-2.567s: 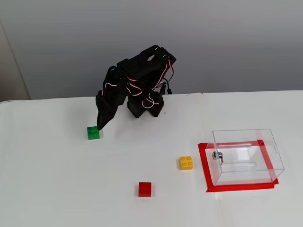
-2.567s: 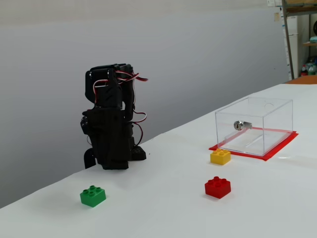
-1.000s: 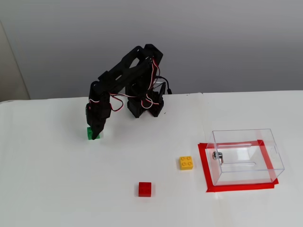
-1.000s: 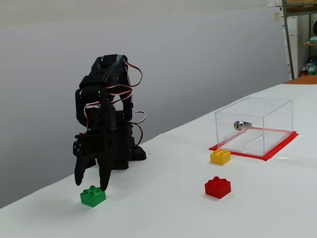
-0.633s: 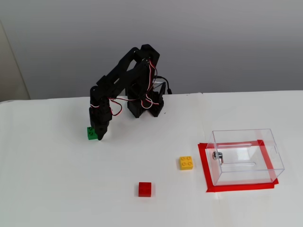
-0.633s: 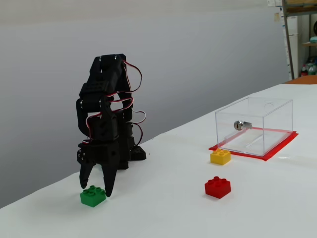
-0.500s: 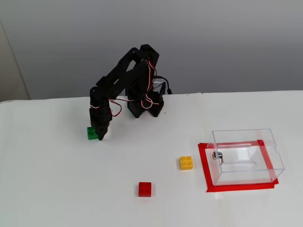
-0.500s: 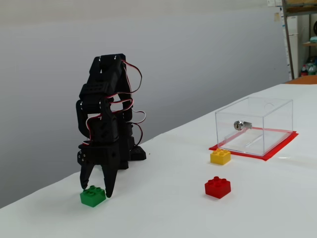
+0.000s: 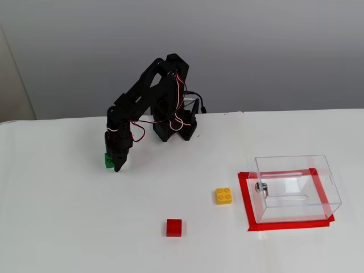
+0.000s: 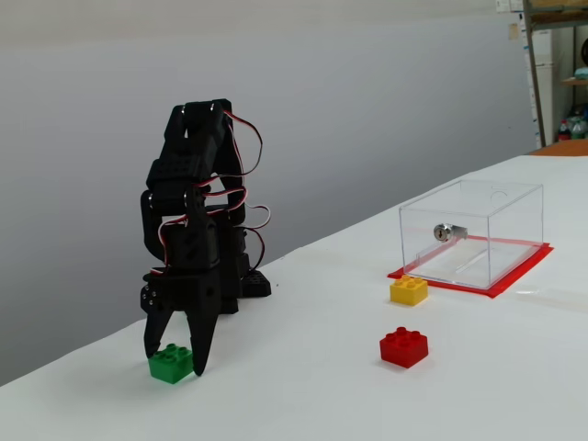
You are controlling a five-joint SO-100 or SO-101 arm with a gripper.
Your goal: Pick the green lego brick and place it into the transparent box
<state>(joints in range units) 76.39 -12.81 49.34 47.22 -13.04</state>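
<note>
Fixed view: green lego brick [image 10: 170, 364] (studded)

Occlusions, both fixed views
Gripper [image 9: 116, 165] covers part of green lego brick [image 9: 107, 161]; finger-to-brick contact unresolvable. Arm base partly hidden behind gripper [image 10: 175, 360] in a fixed view.
</note>
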